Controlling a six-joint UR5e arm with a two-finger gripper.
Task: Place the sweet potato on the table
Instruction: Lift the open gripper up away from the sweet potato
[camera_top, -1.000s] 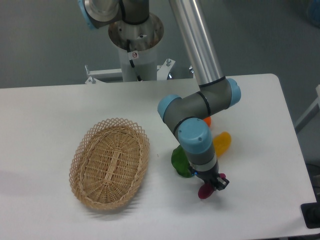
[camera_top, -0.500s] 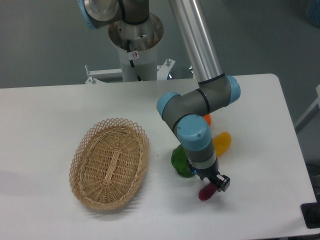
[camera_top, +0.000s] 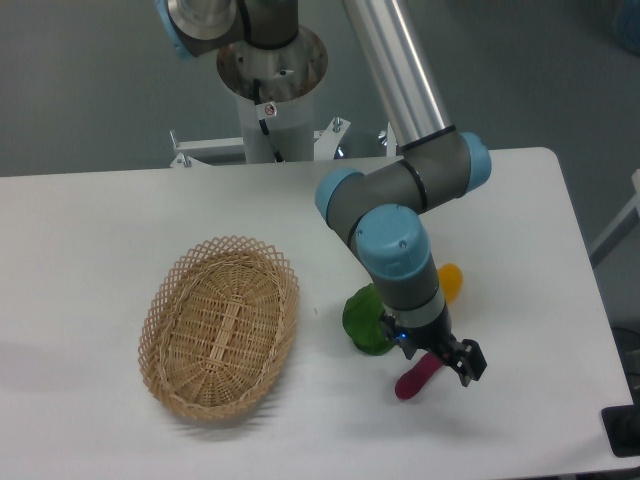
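The sweet potato (camera_top: 414, 379) is a small dark magenta tuber at the front right of the white table (camera_top: 90, 230). It lies slanted, on the tabletop. Its upper right end sits below the black fingers of my gripper (camera_top: 455, 360). The gripper is open above that end, and the fingers hide part of it. The arm's blue-capped wrist (camera_top: 395, 250) rises above it.
A green vegetable (camera_top: 366, 320) lies just left of the gripper, touching the wrist's outline. A yellow vegetable (camera_top: 451, 281) shows partly behind the arm. An oval wicker basket (camera_top: 220, 326) stands to the left. The table's front edge is near the sweet potato.
The gripper has moved slightly right and higher, away from the sweet potato. The tuber now shows longer. The arm now hides the orange fruit and more of the yellow vegetable.
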